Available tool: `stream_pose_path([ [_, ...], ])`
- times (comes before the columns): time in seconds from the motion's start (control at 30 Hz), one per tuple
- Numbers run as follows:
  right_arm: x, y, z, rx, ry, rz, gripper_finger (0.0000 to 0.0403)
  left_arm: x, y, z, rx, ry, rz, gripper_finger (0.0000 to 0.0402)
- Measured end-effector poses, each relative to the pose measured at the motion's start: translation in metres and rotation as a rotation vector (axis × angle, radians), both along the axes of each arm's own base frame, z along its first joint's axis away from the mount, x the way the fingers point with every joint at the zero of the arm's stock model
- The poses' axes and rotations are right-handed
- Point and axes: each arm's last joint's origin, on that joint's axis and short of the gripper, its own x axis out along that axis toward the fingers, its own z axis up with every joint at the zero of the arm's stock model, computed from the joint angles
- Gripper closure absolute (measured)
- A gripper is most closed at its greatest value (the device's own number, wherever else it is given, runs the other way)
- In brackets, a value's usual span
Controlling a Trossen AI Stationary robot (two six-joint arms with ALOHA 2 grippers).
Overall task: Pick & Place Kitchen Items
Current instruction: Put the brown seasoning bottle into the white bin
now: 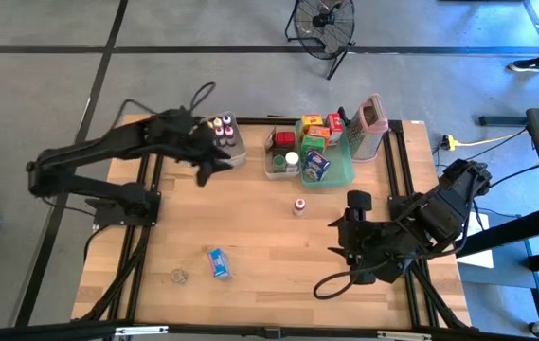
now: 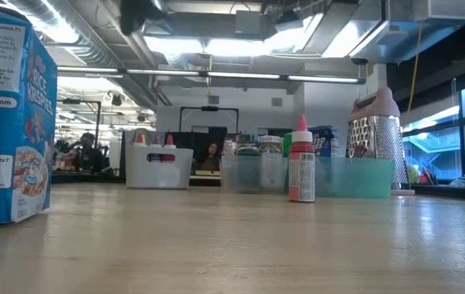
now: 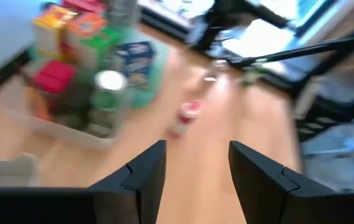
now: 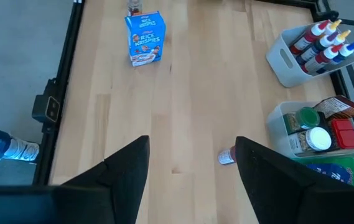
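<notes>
While most kitchen items already sit in far bins, three remain loose on table [image 1: 250, 237].
Sorted: capped bottles in white bin [image 1: 228, 138], jars in clear bin [image 1: 279, 161], boxes in teal tray [image 1: 340, 170].
Left out: red-capped bottle [image 1: 299, 206] upright mid-table; blue cereal box [image 1: 219, 262] and small jar [image 1: 179, 276] near left.
Left gripper [image 1: 206, 170] jaws parted, empty, beside white bin; bottle lies to its right, well apart.
Right gripper [image 1: 341, 237] jaws parted, empty; bottle near, slightly to its left.
</notes>
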Motion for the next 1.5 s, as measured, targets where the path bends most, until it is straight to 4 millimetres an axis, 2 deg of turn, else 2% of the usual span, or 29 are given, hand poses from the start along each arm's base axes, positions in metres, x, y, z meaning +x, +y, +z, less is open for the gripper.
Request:
stream_pose_path([
  [0.2, -0.006, 0.009, 0.001, 0.013, -0.007, 0.041, 0.0165, -0.022, -0.030, 0.013, -0.101, -0.055, -0.082, 0.0233],
  [0.4, -0.014, 0.022, 0.002, 0.041, -0.028, 0.086, 0.0165, -0.024, -0.048, 0.015, -0.119, -0.054, -0.095, 0.0233],
  [0.87, -0.012, 0.064, -0.012, 0.132, -0.032, 0.181, 0.0165, 0.007, -0.079, 0.000, -0.082, -0.001, 0.001, 0.0230],
  [1.13, -0.010, 0.086, -0.020, 0.204, -0.034, 0.189, 0.0164, 0.024, -0.098, -0.005, -0.093, -0.018, -0.049, 0.0188],
  [1.37, -0.009, 0.086, -0.019, 0.238, -0.066, 0.123, 0.0164, 0.036, -0.103, -0.017, -0.036, 0.043, -0.088, 0.0183],
  [1.5, -0.006, 0.078, -0.021, 0.196, -0.109, -0.007, 0.0164, 0.037, -0.105, -0.019, -0.047, 0.055, -0.122, 0.0183],
])
